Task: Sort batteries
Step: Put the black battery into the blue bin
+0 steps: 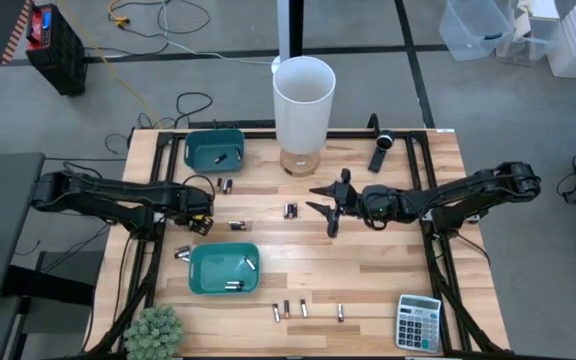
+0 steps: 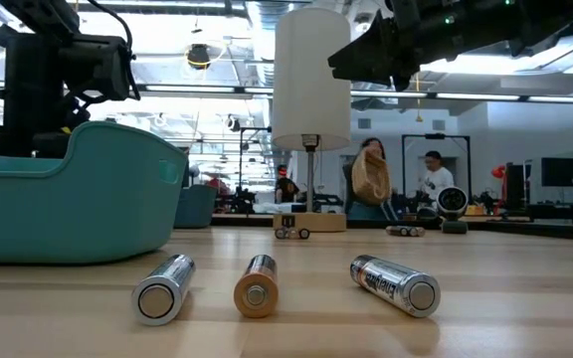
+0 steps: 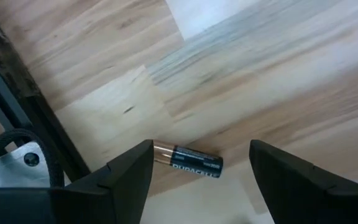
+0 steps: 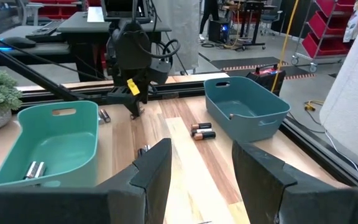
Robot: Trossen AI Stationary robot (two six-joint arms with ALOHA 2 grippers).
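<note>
Left wrist view: open left end effector straddles battery.

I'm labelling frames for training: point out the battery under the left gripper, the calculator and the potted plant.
battery (image 3: 188,162): left wrist view, black label.
calculator (image 1: 418,322): high view, keypad.
potted plant (image 1: 154,331): high view, foliage centre.

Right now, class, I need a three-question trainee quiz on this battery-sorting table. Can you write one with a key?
1. True or false: the left gripper has its jaws open above a black-and-copper cylindrical battery.
2. How many teal plastic bins are on the wooden table? A) one B) two C) three
3. Fill in: the grey ______ sits at the table's front right corner.

Key: 1 true; 2 B; 3 calculator.
</note>
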